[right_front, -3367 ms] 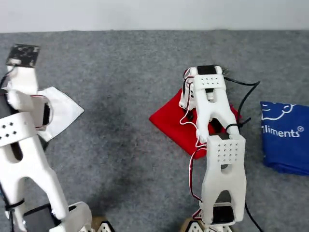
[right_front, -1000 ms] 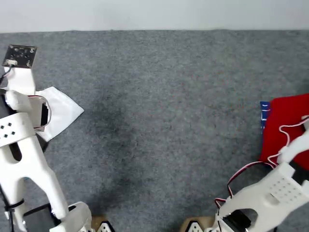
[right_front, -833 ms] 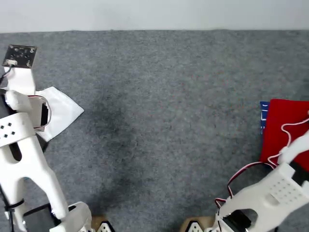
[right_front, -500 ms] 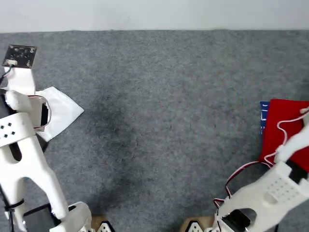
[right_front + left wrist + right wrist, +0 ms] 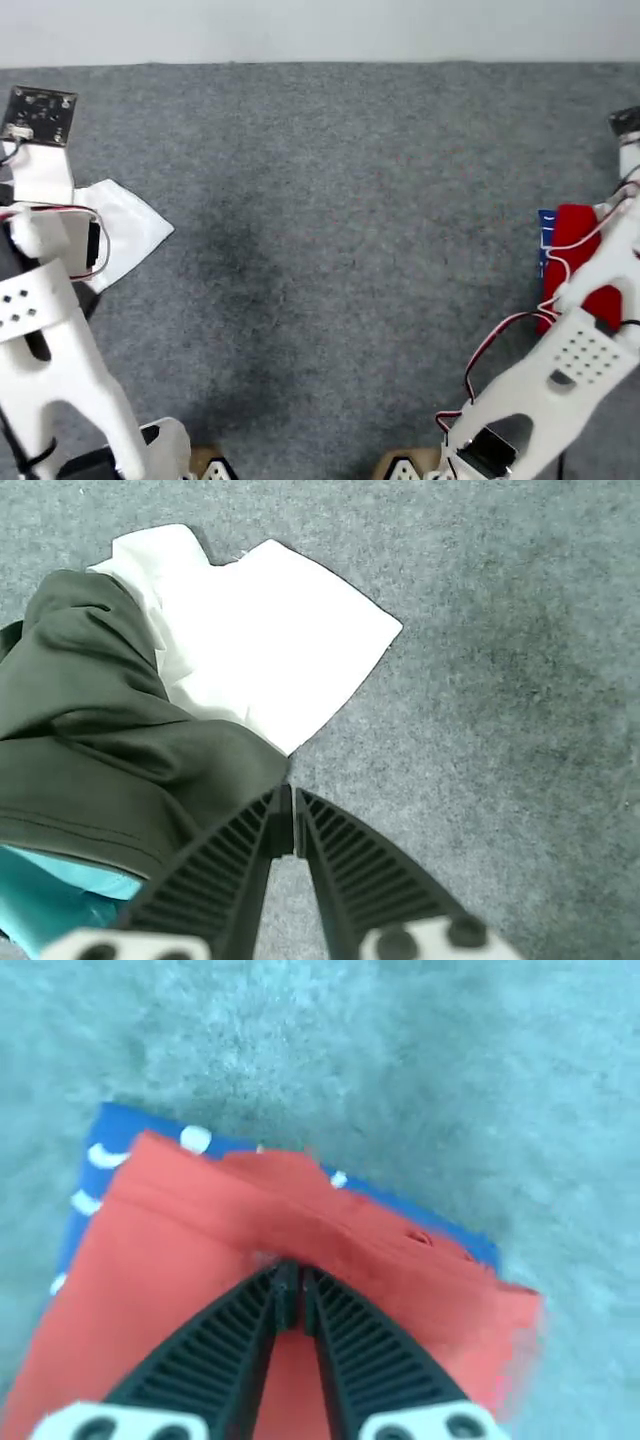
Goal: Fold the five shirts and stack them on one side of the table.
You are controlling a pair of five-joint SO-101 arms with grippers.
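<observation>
My right claw (image 5: 293,1295), pressed together, rests on the red shirt (image 5: 190,1300), which has moved from mid-table (image 5: 330,250) onto the blue shirt (image 5: 120,1125) at the right edge. My left claw (image 5: 293,810), also pressed together, hangs beside the white shirt (image 5: 270,650).

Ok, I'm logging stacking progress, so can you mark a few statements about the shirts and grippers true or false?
The red shirt lies on the blue shirt. True.
The left gripper has its fingers spread wide. False: they are shut, over carpet beside the dark shirt.
The dark shirt overlaps the white shirt. True.
The red shirt lies mid-table. False: it is at the high view's right edge, under the right gripper.
</observation>
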